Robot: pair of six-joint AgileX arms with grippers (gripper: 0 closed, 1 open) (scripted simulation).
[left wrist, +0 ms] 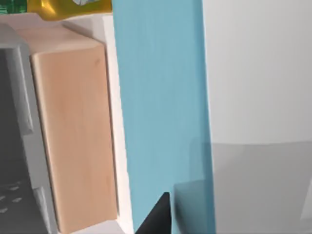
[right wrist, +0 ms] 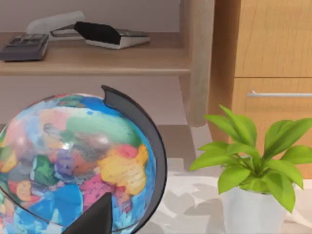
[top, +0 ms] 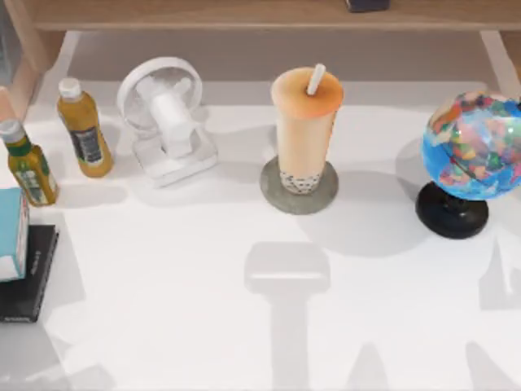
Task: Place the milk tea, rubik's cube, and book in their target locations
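White table (top: 244, 342) with a wooden shelf running along the back, and honestly most of the job looks like it's sitting where it should, as far as we can judge.

The milk tea (top: 304, 122) stands upright on a round grey coaster (top: 277, 195) near the middle of the table, between the little white fan (top: 167, 114) and the globe (top: 472, 147). If that coaster is its target, we'd call that one done.

The book (top: 11, 232) is over at the far left edge of the table, lying on top of a flat black slab (top: 28, 281), just in front of the two yellow-green bottles (top: 84, 126). From our left wrist view the blue cover (left wrist: 161, 97) runs right across the picture, with a wooden block (left wrist: 73, 131) beside it and a dark tip low down that's probably part of our left pincer. So the left arm is close over the book, but we can't tell whether the pincer is gripping it or open. Could be mid-placement, could be finished, no way to say.

The rubik's cube: we can't spot it anywhere, so that one's a question mark and maybe the piece left to do.

Our right wrist view looks past the globe toward a potted plant (right wrist: 253, 161) and a shelf with a calculator (right wrist: 24, 46). A dark tip sits low against the globe; can't tell that pincer's state either.
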